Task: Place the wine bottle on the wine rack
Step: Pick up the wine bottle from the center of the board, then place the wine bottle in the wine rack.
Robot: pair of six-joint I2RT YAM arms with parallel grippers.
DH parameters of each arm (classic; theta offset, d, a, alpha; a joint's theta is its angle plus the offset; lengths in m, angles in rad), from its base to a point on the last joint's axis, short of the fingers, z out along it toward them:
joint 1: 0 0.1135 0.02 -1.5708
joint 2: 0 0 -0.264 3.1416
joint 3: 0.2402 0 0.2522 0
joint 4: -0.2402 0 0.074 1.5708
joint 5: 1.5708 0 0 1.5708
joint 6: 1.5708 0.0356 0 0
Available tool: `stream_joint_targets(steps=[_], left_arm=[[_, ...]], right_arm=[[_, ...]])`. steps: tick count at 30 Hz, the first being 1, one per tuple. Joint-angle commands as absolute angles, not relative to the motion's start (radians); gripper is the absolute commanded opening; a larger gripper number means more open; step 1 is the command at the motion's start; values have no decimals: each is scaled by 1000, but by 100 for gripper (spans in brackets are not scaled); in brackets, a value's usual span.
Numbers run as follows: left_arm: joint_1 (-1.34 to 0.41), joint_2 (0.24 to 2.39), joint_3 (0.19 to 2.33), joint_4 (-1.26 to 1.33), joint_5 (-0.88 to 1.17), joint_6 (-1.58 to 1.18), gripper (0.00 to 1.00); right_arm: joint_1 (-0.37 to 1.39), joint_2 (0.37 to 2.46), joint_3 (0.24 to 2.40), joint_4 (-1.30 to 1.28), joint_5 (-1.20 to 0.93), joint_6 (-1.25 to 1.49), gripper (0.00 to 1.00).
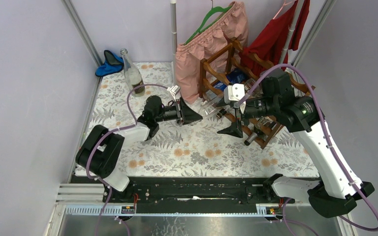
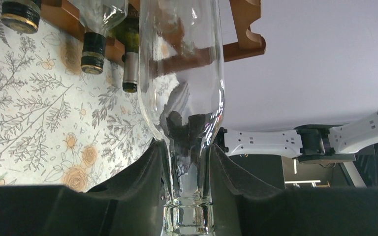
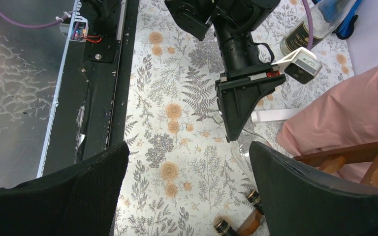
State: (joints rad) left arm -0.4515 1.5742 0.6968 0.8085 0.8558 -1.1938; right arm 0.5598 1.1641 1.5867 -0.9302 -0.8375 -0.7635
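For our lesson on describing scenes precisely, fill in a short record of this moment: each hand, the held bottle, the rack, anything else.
left hand: shut on the clear bottle, at its neck
clear bottle: held sideways, base toward the wine rack
right hand: open, empty, beside the rack
wine rack: other bottles in its lower tier
second bottle: upright, far left of the table

- The table (image 1: 192, 147) is covered with a floral-print cloth.
- The wine rack (image 1: 203, 78) stands on its far right part.
- A glass bottle (image 1: 133, 76) stands upright near the far left edge.
- A blue cloth (image 1: 109, 65) lies just beside that bottle, in the corner.
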Motion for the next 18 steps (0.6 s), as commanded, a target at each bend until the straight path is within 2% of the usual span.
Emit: stream_joint_targets(steps=[1, 18], left_arm=[[-458, 1600, 761, 952, 845, -1178, 0], [-474, 1831, 921, 1099, 819, -1227, 0]], right_arm=[[551, 1179, 1628, -892, -900, -730, 100], [551, 1188, 1594, -869, -926, -724, 100]])
